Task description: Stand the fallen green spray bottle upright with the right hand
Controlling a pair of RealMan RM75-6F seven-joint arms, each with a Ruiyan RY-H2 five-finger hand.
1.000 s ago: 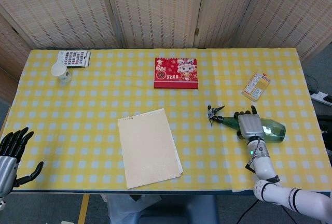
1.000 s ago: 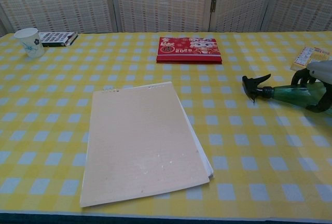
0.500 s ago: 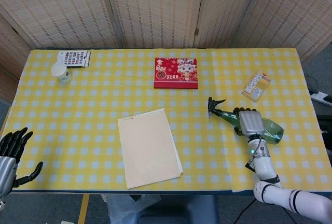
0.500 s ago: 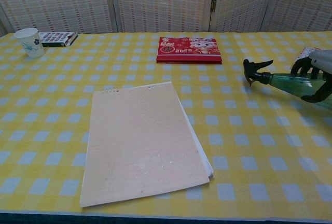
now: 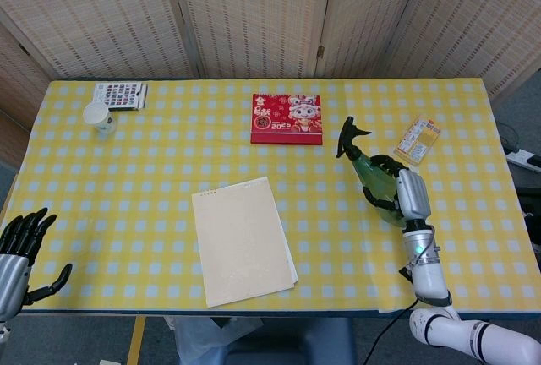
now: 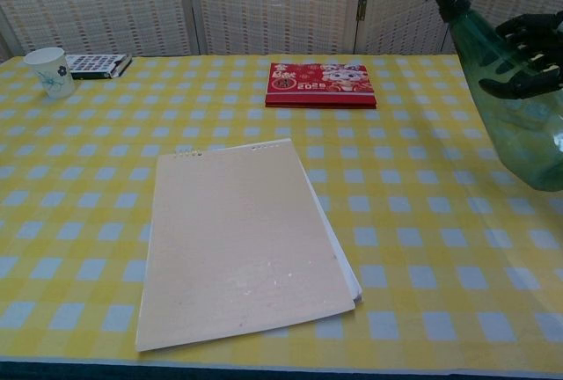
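The green spray bottle with its black trigger head is off the table, tilted with the nozzle up and leaning left. My right hand grips its body, fingers wrapped around it. In the chest view the green spray bottle fills the upper right, and the dark fingers of my right hand curl over it; its base hangs just above the yellow checked tablecloth. My left hand hangs open off the table's near left corner, holding nothing.
A tan notepad lies in the middle of the table. A red calendar lies further back, an orange snack packet at the right. A white paper cup and a patterned box stand at the far left.
My right hand has lifted the bottle off the cloth and swung it from nearly flat to steeply tilted, nozzle upward. The left hand has not moved.
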